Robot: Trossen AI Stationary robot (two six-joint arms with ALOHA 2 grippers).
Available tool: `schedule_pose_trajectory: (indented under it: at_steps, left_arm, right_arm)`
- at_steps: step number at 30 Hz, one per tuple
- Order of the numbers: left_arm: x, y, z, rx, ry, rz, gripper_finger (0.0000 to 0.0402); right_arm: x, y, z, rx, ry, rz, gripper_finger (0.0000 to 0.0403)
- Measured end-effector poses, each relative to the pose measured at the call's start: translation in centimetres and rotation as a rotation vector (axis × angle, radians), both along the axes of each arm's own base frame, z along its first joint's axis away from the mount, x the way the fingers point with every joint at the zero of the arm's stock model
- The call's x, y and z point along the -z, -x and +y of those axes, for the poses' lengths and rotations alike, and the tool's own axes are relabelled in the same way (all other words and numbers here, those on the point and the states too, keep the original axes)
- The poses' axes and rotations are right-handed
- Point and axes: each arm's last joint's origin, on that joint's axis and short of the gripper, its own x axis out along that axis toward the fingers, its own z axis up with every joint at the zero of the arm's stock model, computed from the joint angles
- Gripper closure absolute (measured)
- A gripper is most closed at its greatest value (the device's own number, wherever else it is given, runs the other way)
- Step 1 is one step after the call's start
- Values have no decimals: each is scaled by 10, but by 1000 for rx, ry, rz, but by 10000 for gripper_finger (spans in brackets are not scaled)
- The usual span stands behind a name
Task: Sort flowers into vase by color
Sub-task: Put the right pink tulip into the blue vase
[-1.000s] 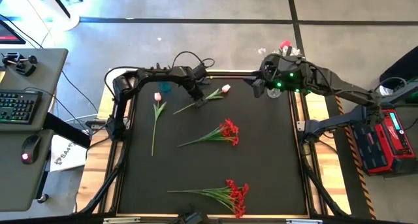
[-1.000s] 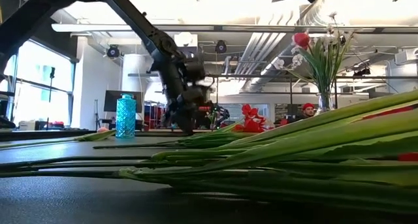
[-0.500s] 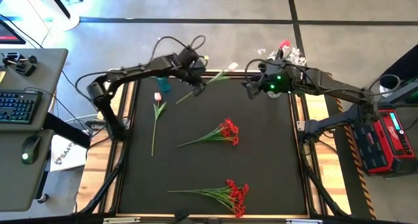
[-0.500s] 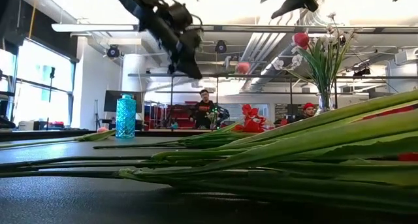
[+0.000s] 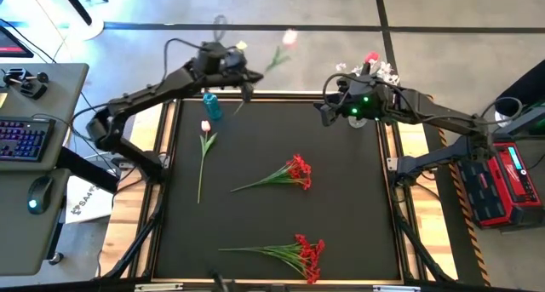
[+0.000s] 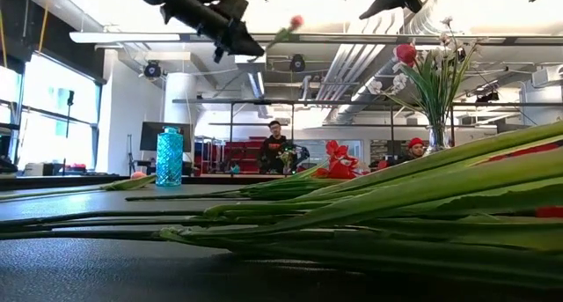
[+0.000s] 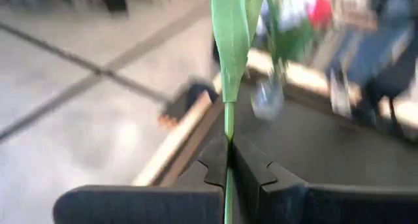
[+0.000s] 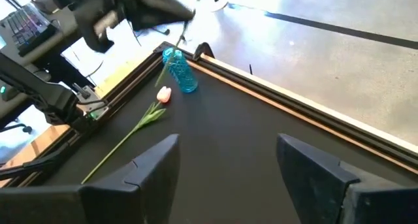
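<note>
Near edge of table (image 5: 358,207): bunch of red blooms (image 5: 300,254), lying flat. Mid-table: second red bunch (image 5: 294,171), lying flat. Far left: pink-white tulip (image 5: 204,139) flat on the mat, bloom just beside the blue vase (image 5: 212,106). Far right corner: clear vase (image 6: 437,136) with white sprays and a red rose. Left gripper (image 7: 229,160): raised past the far edge, jaws clamped on the green stem of a lifted tulip (image 5: 288,38). Right gripper (image 8: 225,162): over the far right, fingers spread wide, holding nothing
</note>
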Motion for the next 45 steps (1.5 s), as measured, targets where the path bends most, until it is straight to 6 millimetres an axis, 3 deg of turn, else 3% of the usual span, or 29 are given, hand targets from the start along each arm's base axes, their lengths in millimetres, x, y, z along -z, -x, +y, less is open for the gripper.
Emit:
schedule_pose_trajectory:
  at_steps: [7,17,25,30,45]
  left_arm:
    - [32,59,12,-168,-80,-249,401]
    - [55,116,-8,-377,-381,-393,401]
    - [78,137,-22,-483,-469,-376,401]
    - [78,144,-25,-510,-529,-377,401]
    - [108,155,-25,-550,-475,-289,401]
  right_arm:
    - [0,-1,7,-9,6,4,164]
    - [-2,-2,4,-16,41,-6,164]
    - [-3,-2,3,-28,67,0,164]
    - [-3,-2,2,-27,73,-2,164]
    - [-6,-3,-3,-65,72,-34,164]
